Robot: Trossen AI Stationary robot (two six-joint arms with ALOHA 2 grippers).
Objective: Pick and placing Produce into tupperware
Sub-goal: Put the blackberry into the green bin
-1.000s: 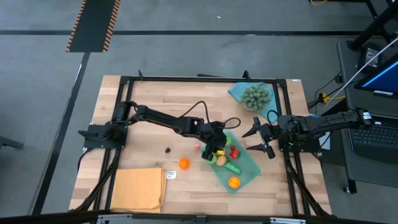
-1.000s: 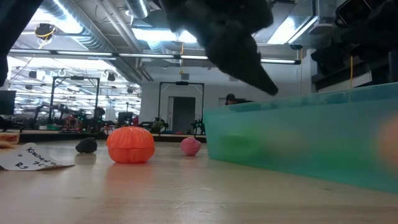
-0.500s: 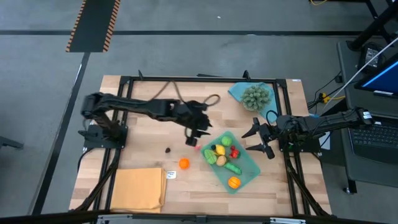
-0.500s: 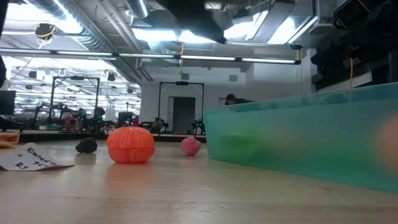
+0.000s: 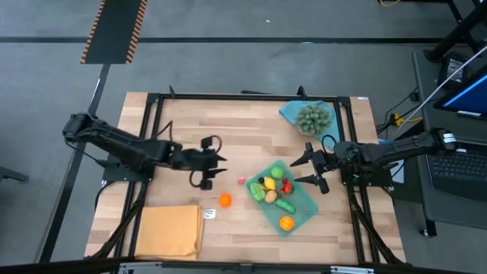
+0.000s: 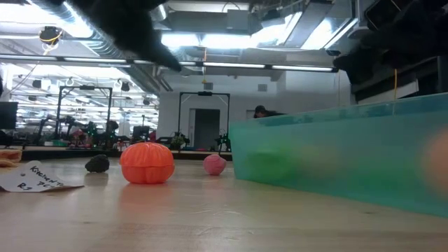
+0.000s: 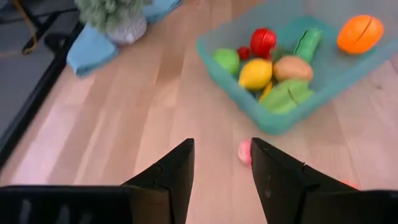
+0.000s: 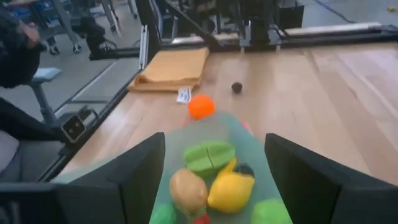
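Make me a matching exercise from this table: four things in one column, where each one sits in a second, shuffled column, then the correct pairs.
Things:
1. orange ball
2. yellow lemon
3. spiky grey-green potted plant
4. pink piece

Places:
A. on the blue cloth, at the table's far right corner
B. on the bare wood, just outside the tupperware
C. inside the tupperware, among other produce
D. on the bare wood, close to the paper tag

Pairs: 1-D, 2-C, 3-A, 4-B
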